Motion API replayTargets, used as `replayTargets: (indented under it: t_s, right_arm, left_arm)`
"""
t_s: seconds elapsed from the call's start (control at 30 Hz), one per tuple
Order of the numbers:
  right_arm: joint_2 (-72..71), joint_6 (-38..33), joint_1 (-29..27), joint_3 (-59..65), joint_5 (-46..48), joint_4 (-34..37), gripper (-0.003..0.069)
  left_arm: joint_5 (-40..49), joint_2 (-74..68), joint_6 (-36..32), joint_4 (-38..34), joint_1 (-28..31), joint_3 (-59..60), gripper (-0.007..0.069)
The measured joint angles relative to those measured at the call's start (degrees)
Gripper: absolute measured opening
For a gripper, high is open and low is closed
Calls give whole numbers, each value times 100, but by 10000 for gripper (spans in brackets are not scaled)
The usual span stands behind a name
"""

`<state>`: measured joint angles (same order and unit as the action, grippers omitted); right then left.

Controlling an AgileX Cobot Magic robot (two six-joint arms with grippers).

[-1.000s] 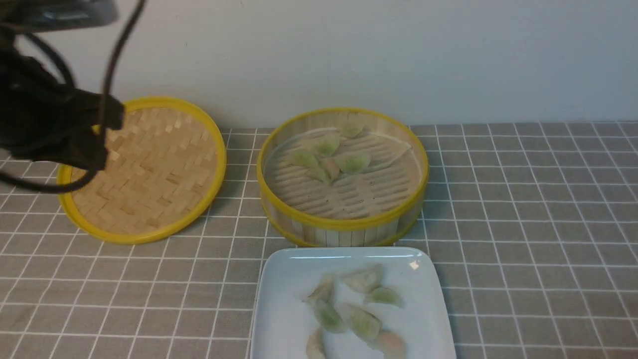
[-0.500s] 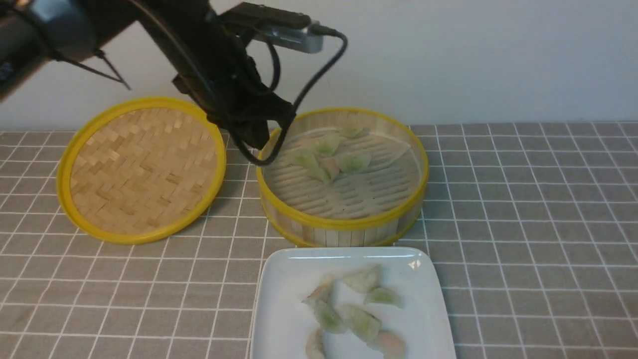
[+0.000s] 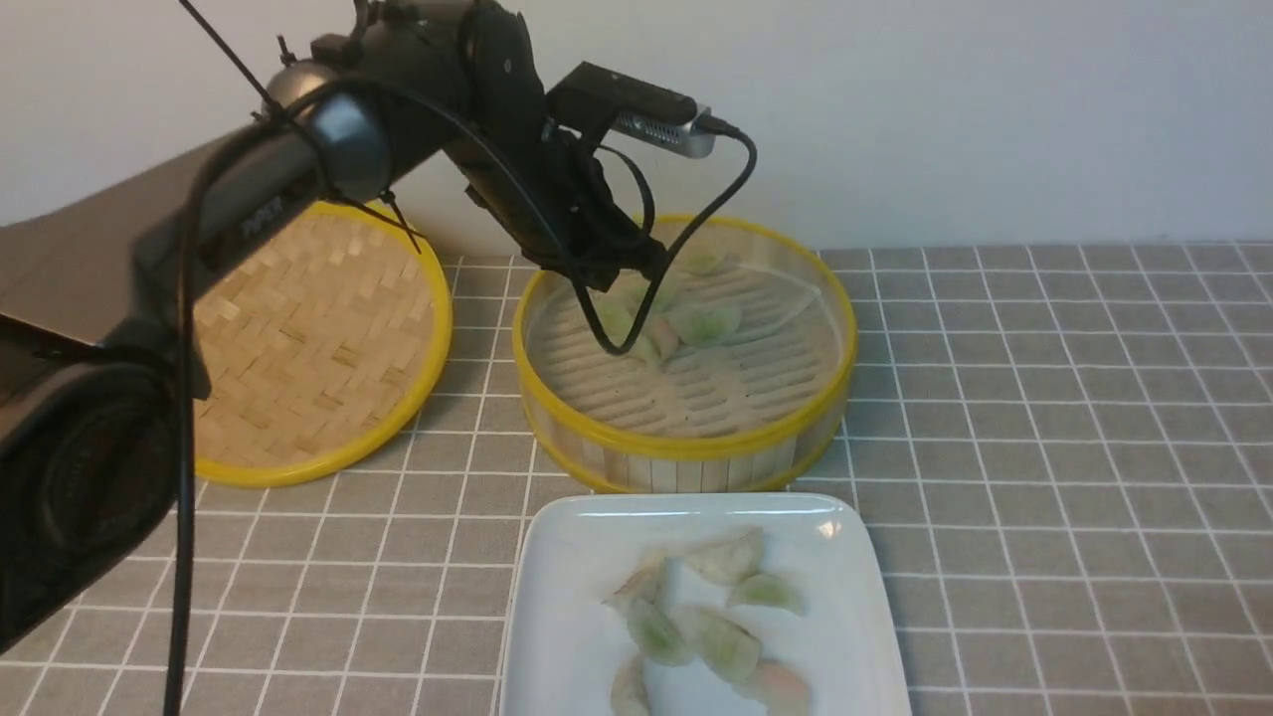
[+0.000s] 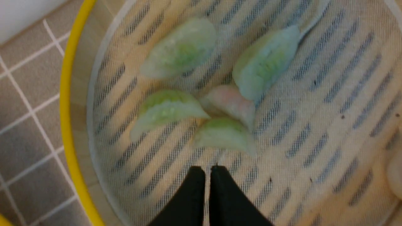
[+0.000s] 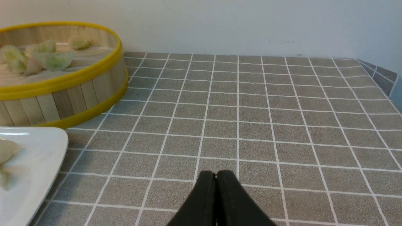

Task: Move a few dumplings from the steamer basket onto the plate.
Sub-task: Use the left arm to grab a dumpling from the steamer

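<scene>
The steamer basket (image 3: 686, 446) stands mid-table and holds several dumplings (image 3: 704, 324) on its slatted floor. In the left wrist view they form a cluster (image 4: 230, 105): green ones around a pinkish one. My left gripper (image 4: 207, 169) hangs over the basket just short of the nearest green dumpling (image 4: 224, 136), shut, with nothing between its fingers. From the front, the left gripper (image 3: 622, 270) is over the basket's back left. The white plate (image 3: 577, 557) in front of the basket carries several dumplings (image 3: 721, 641). My right gripper (image 5: 216, 174) is shut and empty, low over the tablecloth.
The woven yellow-rimmed lid (image 3: 318, 338) leans against the wall to the left of the basket, partly behind my left arm. A black cable (image 3: 617, 343) loops down from the wrist camera into the basket. The wall runs close behind the basket. Grey checked tablecloth (image 5: 282, 110) stretches right of the basket.
My left arm has swung from over the lid at the far left to above the basket's dumplings. Nothing in the basket or on the plate has moved.
</scene>
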<state>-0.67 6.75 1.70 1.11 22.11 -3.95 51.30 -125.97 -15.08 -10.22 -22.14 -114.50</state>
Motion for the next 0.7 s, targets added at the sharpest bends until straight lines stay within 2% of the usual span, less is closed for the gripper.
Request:
replayTargets:
  t_s: [0.13, 0.27, 0.3, 0.4, 0.47, 0.57, 0.63, 0.7]
  right_arm:
    - [0, 0, 0, 0, 0, 0, -15]
    - [0, 0, 0, 0, 0, 0, -15]
    - [0, 0, 0, 0, 0, 0, -15]
    - [0, 0, 0, 0, 0, 0, -15]
    - [0, 0, 0, 0, 0, 0, -15]
    - [0, 0, 0, 0, 0, 0, -15]
    - [0, 0, 0, 0, 0, 0, -15]
    - [0, 0, 0, 0, 0, 0, -15]
  left_arm:
    - [-613, -358, -371, -355, 0, 0, 164]
    - [-826, -628, -504, -511, 0, 0, 298]
    - [-859, -762, -527, -550, 0, 0, 367]
    - [-862, -902, -558, -578, 0, -18, 466]
    - [-884, -936, -563, -602, -5, -52, 500]
    - [-912, -953, -582, -602, -5, -69, 501]
    - [-862, -960, -582, -602, -6, -82, 482]
    - [-620, -983, -593, -578, -6, -94, 409]
